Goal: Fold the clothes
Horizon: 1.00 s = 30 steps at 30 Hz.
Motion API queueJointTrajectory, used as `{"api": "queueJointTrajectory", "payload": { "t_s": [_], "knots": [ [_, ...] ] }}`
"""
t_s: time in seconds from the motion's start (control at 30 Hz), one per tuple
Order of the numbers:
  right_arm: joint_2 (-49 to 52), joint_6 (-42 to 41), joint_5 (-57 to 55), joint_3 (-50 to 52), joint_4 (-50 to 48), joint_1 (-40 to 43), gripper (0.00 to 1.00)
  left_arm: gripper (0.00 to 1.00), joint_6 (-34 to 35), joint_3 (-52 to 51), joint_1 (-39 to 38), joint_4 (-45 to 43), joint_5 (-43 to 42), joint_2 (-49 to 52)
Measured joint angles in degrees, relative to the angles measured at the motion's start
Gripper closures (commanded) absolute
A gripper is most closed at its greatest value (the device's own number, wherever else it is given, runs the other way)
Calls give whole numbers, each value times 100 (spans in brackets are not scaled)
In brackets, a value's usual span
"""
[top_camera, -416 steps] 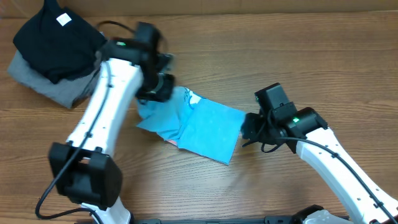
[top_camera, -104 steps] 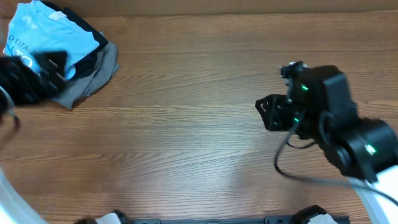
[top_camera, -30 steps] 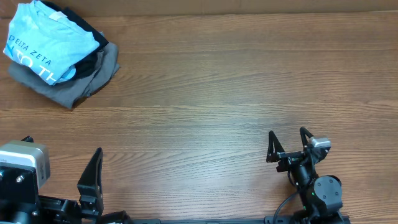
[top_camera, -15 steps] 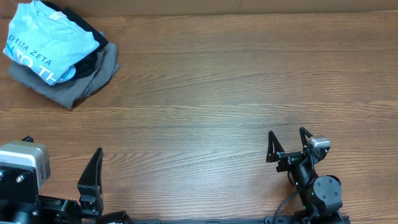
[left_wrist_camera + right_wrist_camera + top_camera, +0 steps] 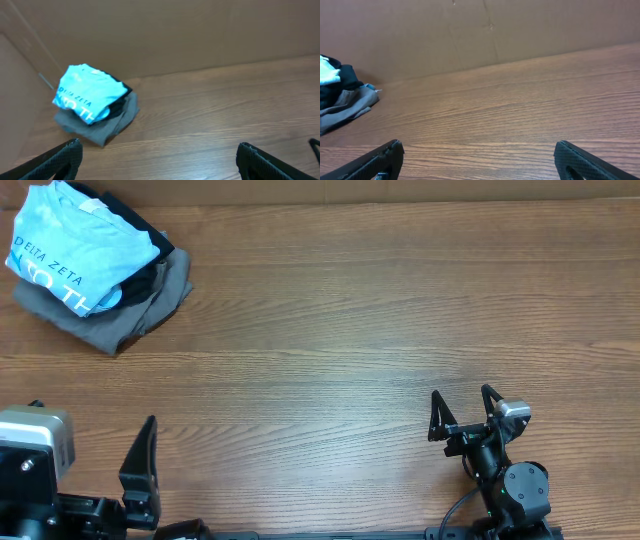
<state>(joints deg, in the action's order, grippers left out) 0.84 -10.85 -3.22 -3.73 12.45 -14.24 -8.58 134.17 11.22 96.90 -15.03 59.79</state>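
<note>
The clothes, a folded light blue T-shirt (image 5: 80, 248) with printed lettering, lie on top of a pile at the table's far left corner. The left wrist view shows the T-shirt (image 5: 87, 92) well ahead of my left gripper (image 5: 159, 150), which is open and empty. In the overhead view one of its fingers (image 5: 140, 470) shows at the front left edge. My right gripper (image 5: 464, 410) rests at the front right, open and empty, far from the pile. In the right wrist view only a sliver of the T-shirt (image 5: 327, 70) shows at the left edge, far from the right gripper (image 5: 477, 148).
Under the T-shirt lie a black folded garment (image 5: 150, 275) and a grey folded garment (image 5: 105, 325). A brown cardboard wall (image 5: 200, 30) stands along the back of the wooden table (image 5: 350, 330) and down its left side.
The left gripper's visible finger has shifted a long way left and toward the front edge. The right arm has moved too, and the T-shirt has been added to the pile.
</note>
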Motion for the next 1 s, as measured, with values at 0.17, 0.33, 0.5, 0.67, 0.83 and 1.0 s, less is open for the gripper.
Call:
{"api": "queueJointTrajectory", "payload": {
  "t_s": [0.17, 0.33, 0.5, 0.67, 0.83, 1.0],
  "knots": [
    [0, -2, 0, 0, 4, 0, 0, 0, -2, -376, 0, -494, 70, -74],
    [0, -2, 0, 0, 0, 0, 0, 0, -2, -2321, -79, -2439, -85, -643],
    [0, -2, 2, 11, 2, 0, 0, 0, -4, -5077, -199, -4758, -334, -1700],
    [0, 0, 0, 15, -2, 0, 0, 0, -2, -7519, -330, -6533, -509, -2951],
    [0, -4, 4, 20, 0, 0, 0, 0, -2, -9442, -339, -7440, -640, -4227],
    [0, -4, 2, 22, -4, 0, 0, 0, -4, -10904, -339, -7868, -688, -5512]
  ]
}}
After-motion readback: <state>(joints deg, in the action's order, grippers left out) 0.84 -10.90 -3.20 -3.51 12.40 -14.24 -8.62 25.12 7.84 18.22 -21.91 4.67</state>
